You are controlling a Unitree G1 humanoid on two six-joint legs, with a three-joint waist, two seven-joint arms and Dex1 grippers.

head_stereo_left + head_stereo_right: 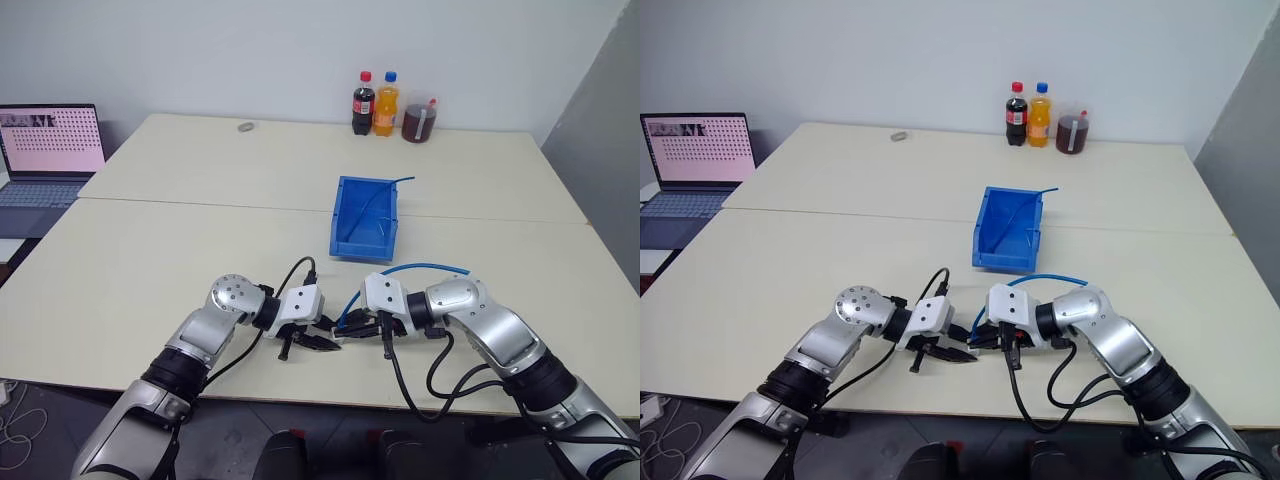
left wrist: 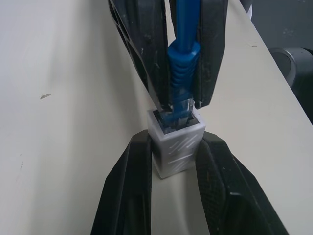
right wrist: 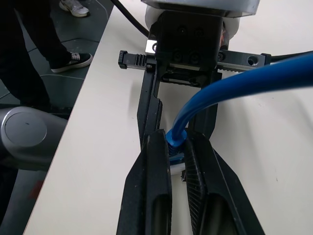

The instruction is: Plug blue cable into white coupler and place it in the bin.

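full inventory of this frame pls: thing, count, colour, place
coupler: 1, white, near table edge, held by left gripper
cable: 1, blue, plug at coupler socket, held by right gripper
second cable: 1, blue, in bin
bin: 1, blue, table centre
bottles: 2, dark and orange, far edge
jar: 1, dark, beside bottles
round thing: 1, grey, far edge
laptop: 1, left
left gripper: shut on coupler
right gripper: shut on cable

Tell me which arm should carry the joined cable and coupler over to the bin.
Right, probably. The right gripper is shut on the blue cable at its plug, already seated in the white coupler, and its arm sits nearer the bin. The left gripper only clamps the coupler, so it could let go.
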